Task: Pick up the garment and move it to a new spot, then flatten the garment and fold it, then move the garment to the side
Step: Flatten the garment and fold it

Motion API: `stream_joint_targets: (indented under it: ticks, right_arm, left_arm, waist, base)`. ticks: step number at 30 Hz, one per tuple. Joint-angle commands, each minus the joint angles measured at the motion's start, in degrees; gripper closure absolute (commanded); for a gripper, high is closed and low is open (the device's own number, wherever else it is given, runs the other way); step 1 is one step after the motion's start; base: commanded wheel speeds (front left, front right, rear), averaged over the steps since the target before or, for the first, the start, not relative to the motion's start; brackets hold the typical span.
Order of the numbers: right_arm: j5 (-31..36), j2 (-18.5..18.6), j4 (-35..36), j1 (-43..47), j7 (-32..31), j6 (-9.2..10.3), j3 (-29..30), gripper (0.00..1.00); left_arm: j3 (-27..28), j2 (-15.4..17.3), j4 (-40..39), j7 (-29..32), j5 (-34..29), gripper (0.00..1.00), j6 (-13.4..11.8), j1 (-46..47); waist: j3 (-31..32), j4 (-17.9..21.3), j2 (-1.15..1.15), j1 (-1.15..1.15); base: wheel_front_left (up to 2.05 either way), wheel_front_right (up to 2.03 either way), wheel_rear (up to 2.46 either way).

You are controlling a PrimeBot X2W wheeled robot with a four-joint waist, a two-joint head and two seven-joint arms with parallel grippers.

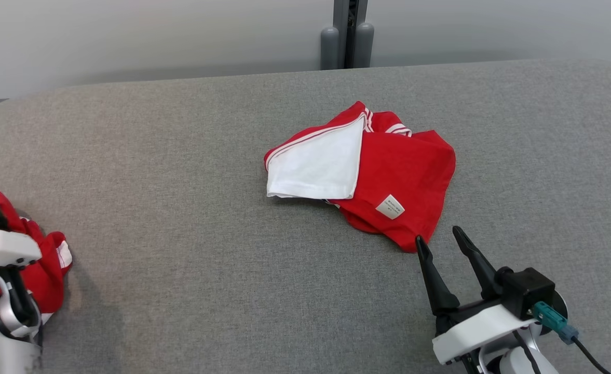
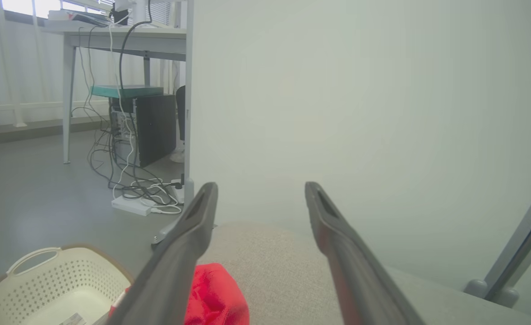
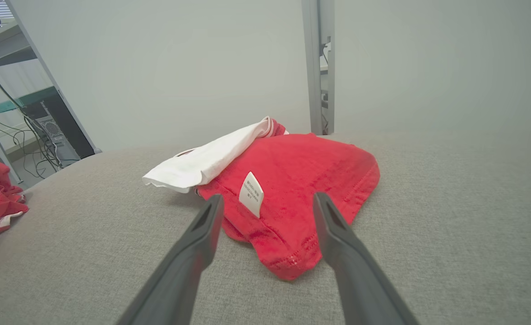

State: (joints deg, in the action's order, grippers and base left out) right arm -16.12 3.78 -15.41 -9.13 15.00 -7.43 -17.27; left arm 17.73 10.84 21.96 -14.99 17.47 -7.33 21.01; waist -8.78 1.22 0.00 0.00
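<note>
Lying near the middle of the grey table (image 1: 180,249), a little toward its far edge, the red garment (image 1: 404,166) is bunched in a loose fold. A white panel (image 1: 318,169) is draping over its left half, and a small white label (image 1: 390,206) is showing near its front edge. The right gripper (image 1: 437,235) is hovering just beside the garment's near corner, close to the table's front edge, with its two dark fingers (image 1: 432,275) spread apart and nothing between them. In the right wrist view that corner is sitting between the fingertips of the gripper (image 3: 267,198), apart from them.

A second red garment (image 1: 45,270) is lying crumpled at the table's left edge, partly under the pale left arm (image 1: 1,249). The left gripper (image 2: 260,194) is pointing out past that edge, its fingers (image 2: 179,262) standing wide and gripping nothing, with the red cloth (image 2: 215,293) lying below them. A white perforated basket (image 2: 44,280) is sitting on the floor beside the table's left edge.
</note>
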Motion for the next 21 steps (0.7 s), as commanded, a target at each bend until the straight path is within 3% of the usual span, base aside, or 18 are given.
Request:
stream_joint_targets:
  ticks: [1,9,21]
  right_arm:
    - [0.5,0.2,0.3,-1.0,0.3,-0.11,0.2,0.0]
    - [1.4,-0.1,1.7,-2.2,0.3,-0.11,1.1,0.0]
    - [1.7,-0.6,2.3,-1.0,0.3,-0.11,2.9,0.0]
  left_arm:
    - [0.1,-0.9,-3.0,-0.3,-1.0,0.0,0.8,-1.1]
    - [-4.1,-6.5,-16.6,-0.2,-4.6,0.0,5.6,-8.4]
    - [-12.3,-7.8,-24.8,-0.2,-7.1,0.0,8.2,-19.9]
  waist:
    - [0.0,0.0,0.0,0.0]
    - [1.3,1.3,0.0,0.0]
    - [4.2,3.5,0.0,0.0]
  base:
    - [0.0,0.0,0.0]
    - [0.0,0.0,0.0]
    - [0.0,0.0,0.0]
